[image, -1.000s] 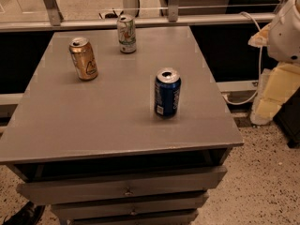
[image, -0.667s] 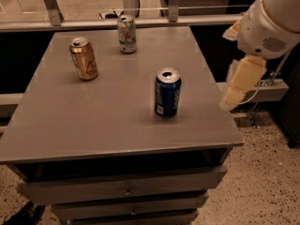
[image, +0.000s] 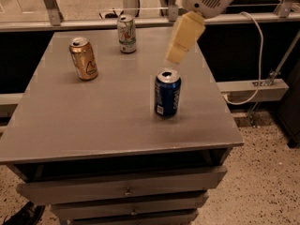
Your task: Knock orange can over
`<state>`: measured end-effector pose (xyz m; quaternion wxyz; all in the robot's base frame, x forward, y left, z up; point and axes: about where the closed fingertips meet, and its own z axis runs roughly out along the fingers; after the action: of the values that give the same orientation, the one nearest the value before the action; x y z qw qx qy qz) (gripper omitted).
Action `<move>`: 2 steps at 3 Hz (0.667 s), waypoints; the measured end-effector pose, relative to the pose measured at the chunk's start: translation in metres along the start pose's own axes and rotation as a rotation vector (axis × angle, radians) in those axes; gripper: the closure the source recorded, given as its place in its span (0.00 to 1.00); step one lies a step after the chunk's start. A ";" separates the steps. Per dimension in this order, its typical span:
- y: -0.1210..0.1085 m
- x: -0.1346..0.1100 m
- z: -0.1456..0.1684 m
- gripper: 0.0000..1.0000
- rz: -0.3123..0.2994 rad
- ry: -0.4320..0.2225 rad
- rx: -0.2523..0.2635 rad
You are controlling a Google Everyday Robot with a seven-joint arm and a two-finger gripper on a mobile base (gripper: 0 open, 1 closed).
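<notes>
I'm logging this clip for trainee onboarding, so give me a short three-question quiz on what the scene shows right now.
1. True or false: the orange can stands upright toward the far left of the table.
2. The gripper hangs in the air over the table. Which can is it nearest? A) orange can B) blue can C) white-and-green can
3. How many cans are on the table?
Key: 1 true; 2 B; 3 three, all upright.
</notes>
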<state>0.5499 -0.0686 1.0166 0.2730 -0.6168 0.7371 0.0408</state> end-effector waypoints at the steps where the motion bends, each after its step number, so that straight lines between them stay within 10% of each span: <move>1: -0.001 -0.034 0.023 0.00 0.040 -0.107 -0.022; 2: 0.004 -0.054 0.054 0.00 0.086 -0.215 -0.015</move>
<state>0.5699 0.0017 0.9939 0.3439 -0.5789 0.7288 0.1240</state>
